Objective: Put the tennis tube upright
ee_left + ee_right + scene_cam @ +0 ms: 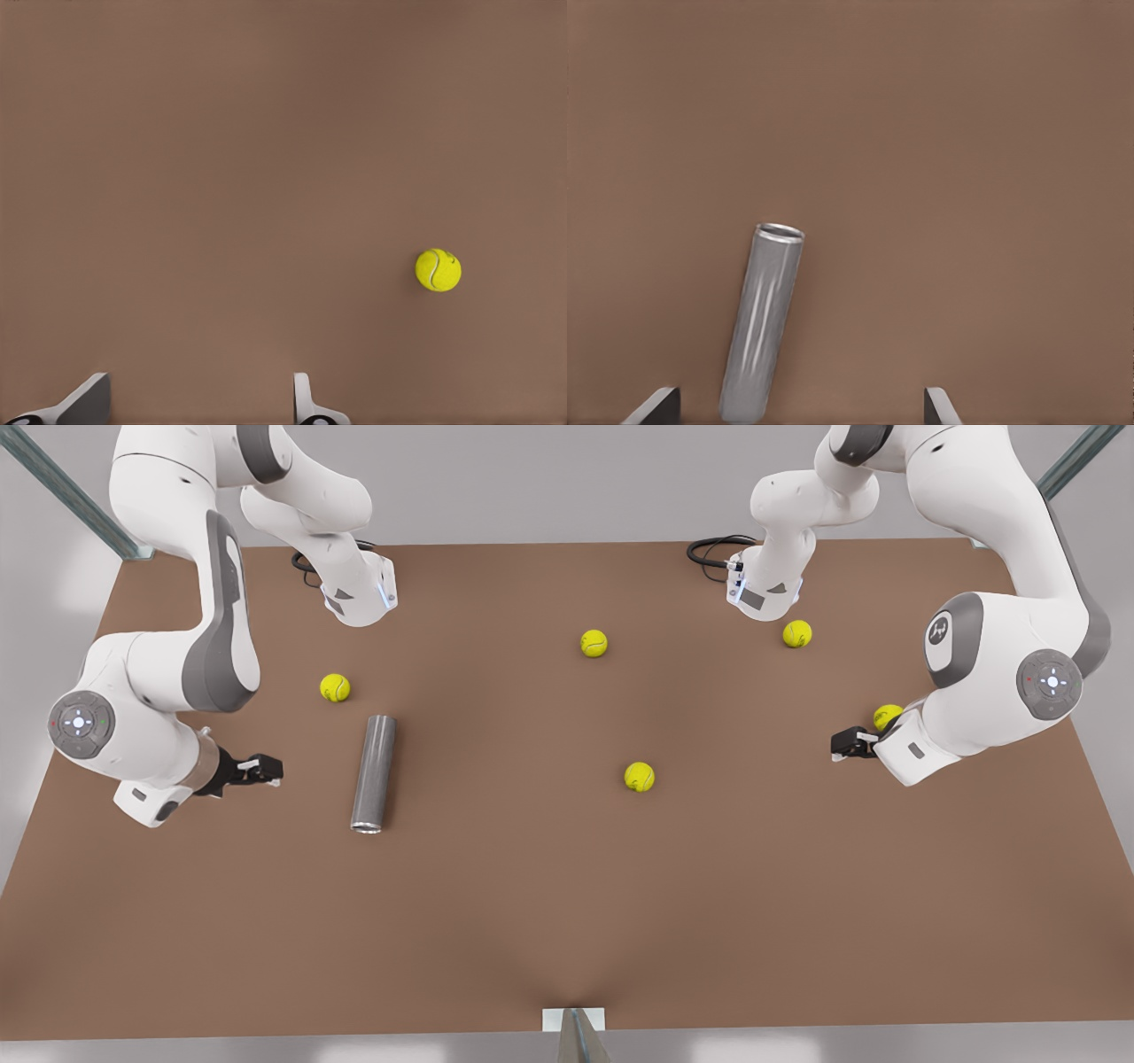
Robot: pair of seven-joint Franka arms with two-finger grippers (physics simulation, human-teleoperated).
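The tennis tube [374, 773] is a slim grey cylinder lying flat on the brown table [532, 903], on the front view's left, with its silvery rim toward the table's near edge. My right gripper [266, 769] hovers just to the front view's left of it, open and empty. In the right wrist view the tennis tube [762, 323] lies ahead between the spread fingers of the right gripper [799, 398], apart from them. My left gripper [842, 744] waits at the front view's right, open and empty, as the left wrist view also shows of this gripper [199, 381].
Several yellow-green tennis balls lie scattered: one [335, 687] just beyond the tube, one [640, 777] mid-table, also seen as a ball [438, 269] in the left wrist view, and one [887, 716] beside the left arm. Two arm bases stand at the table's far edge.
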